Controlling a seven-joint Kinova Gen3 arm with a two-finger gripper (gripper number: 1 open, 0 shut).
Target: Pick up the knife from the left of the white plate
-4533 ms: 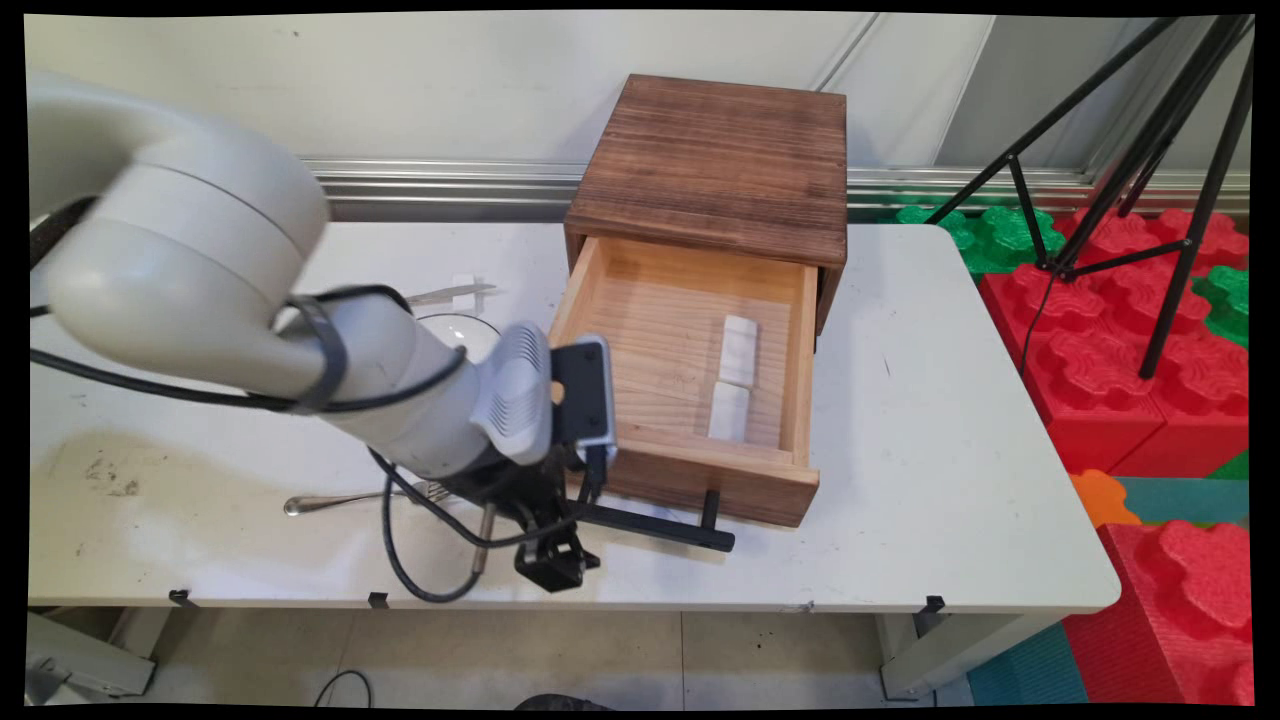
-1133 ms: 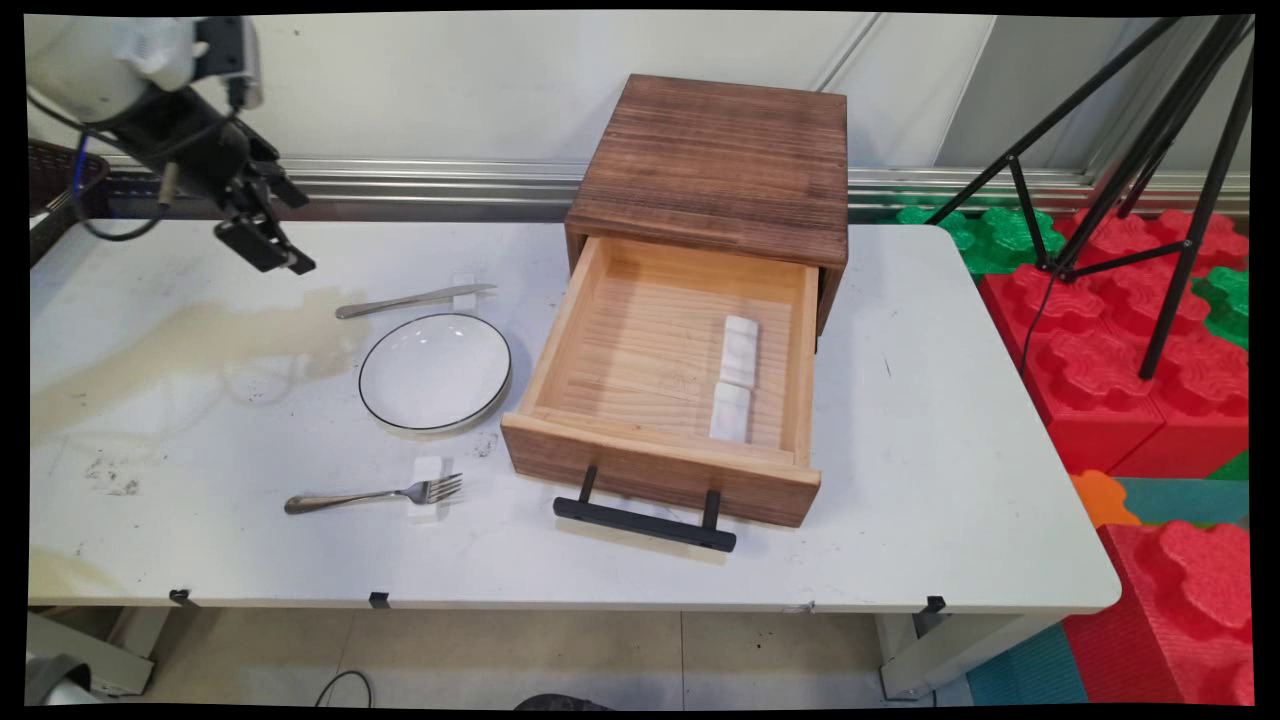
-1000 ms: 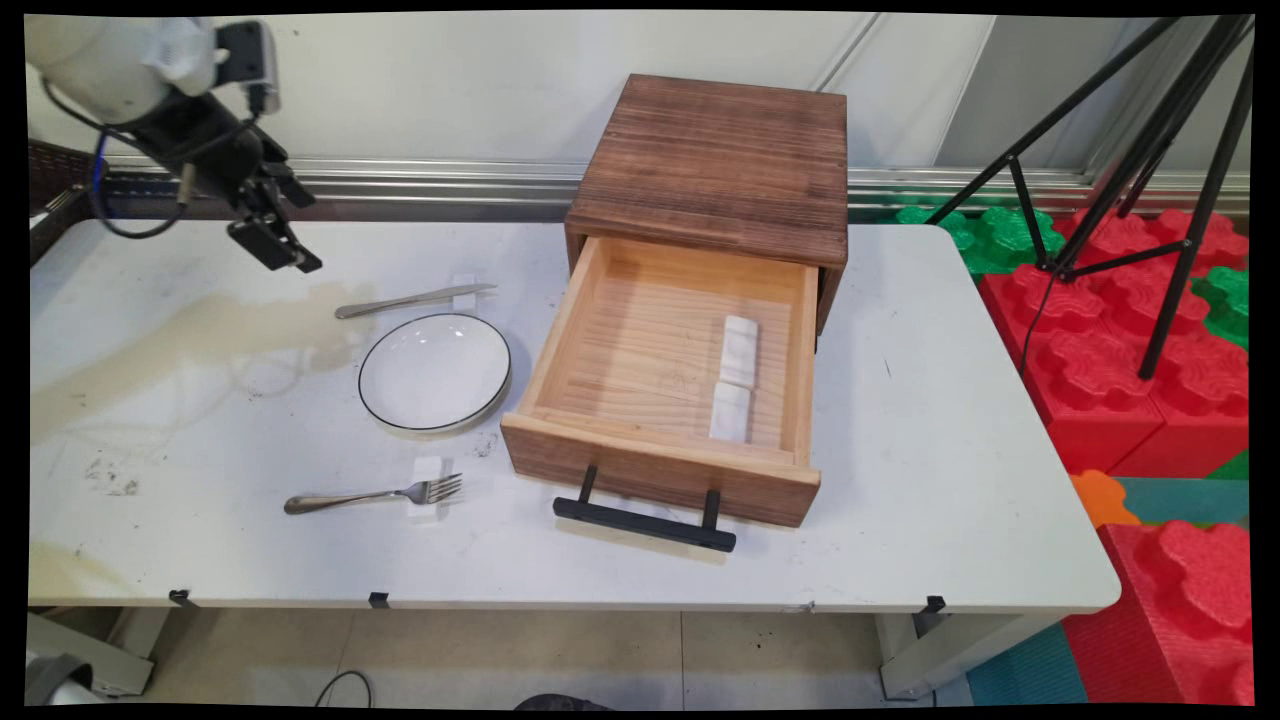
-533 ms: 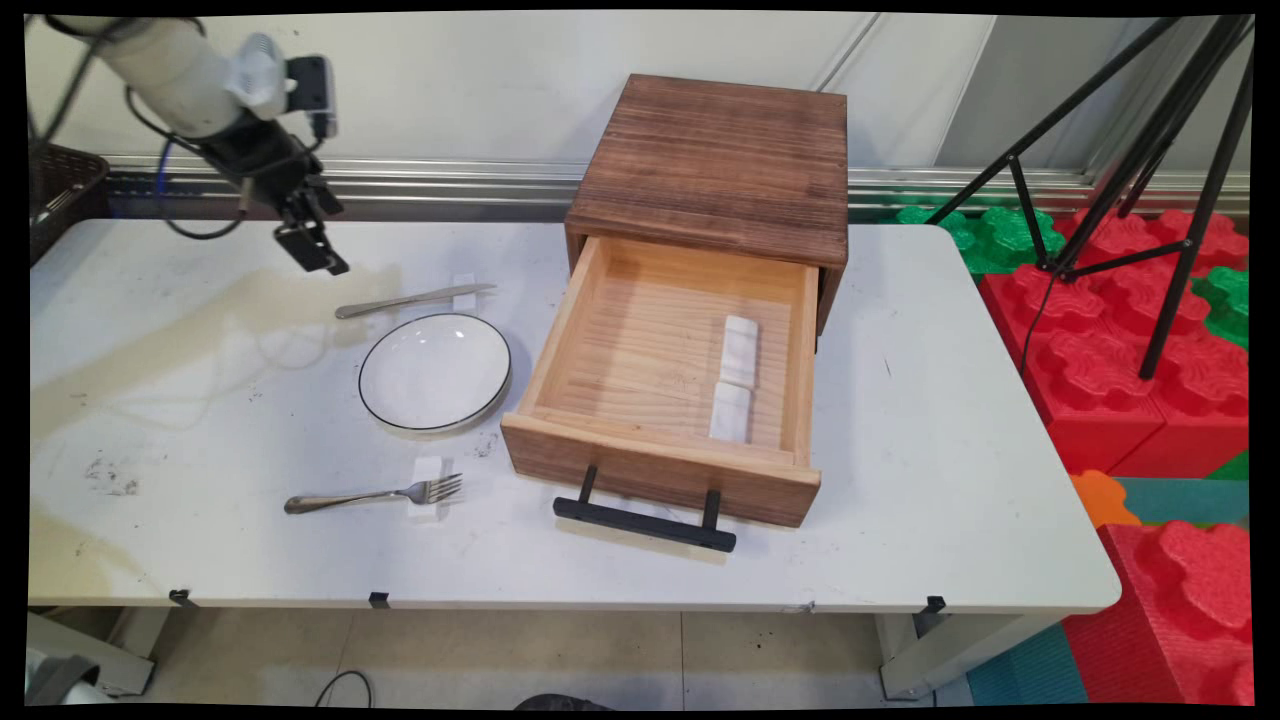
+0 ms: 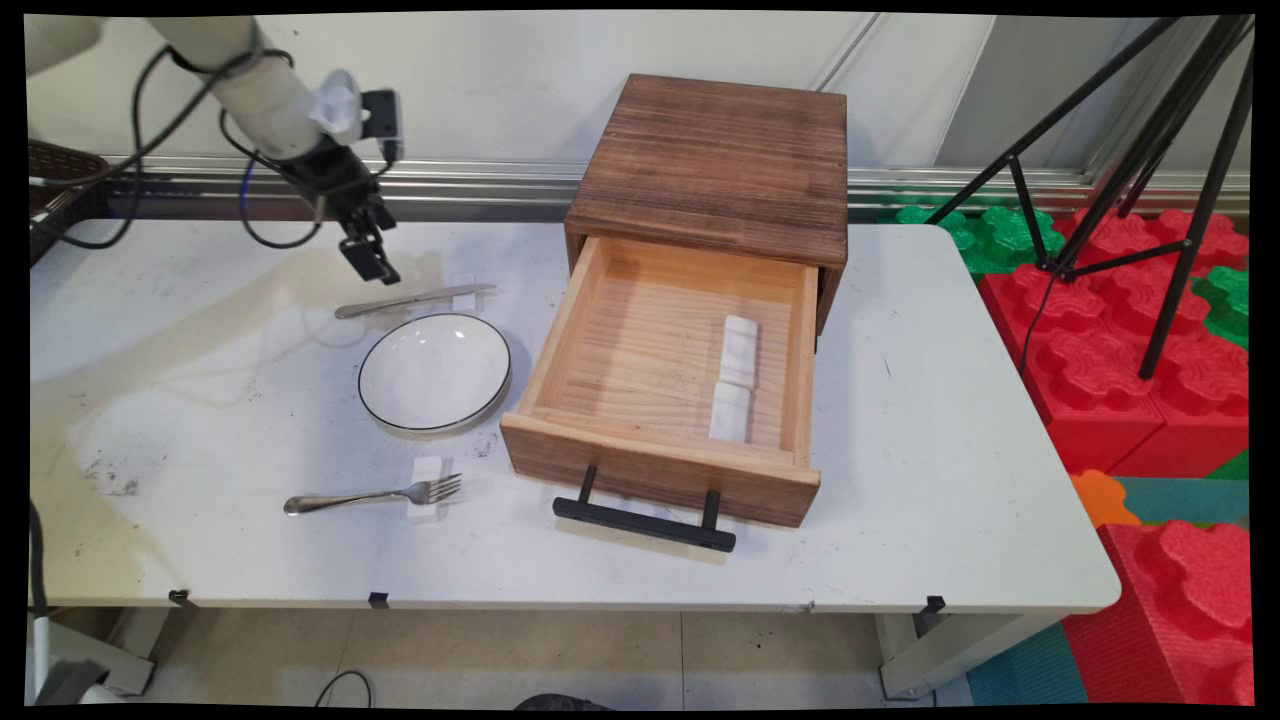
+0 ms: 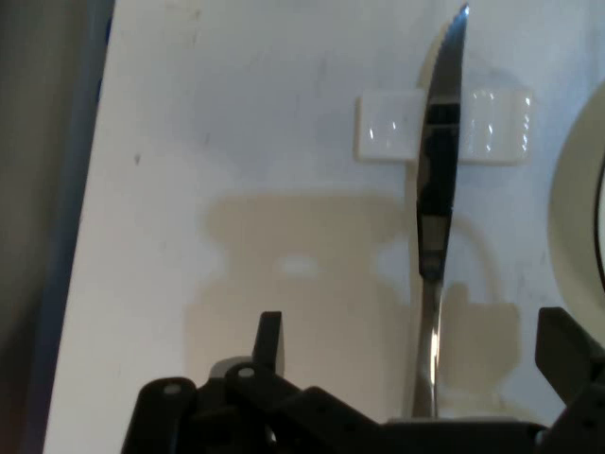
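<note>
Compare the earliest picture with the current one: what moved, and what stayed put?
The gripper left the drawer's handle, rose, swung to the table's far left, and now hangs open above the knife, holding nothing. The drawer, plate and fork stayed put.

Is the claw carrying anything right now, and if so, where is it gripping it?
Nothing is held. The claw is open and empty, hovering above the knife, which lies on the table across a small white rest.

white table, pale wall, black tripod, red and green foam blocks, tiled floor
</note>
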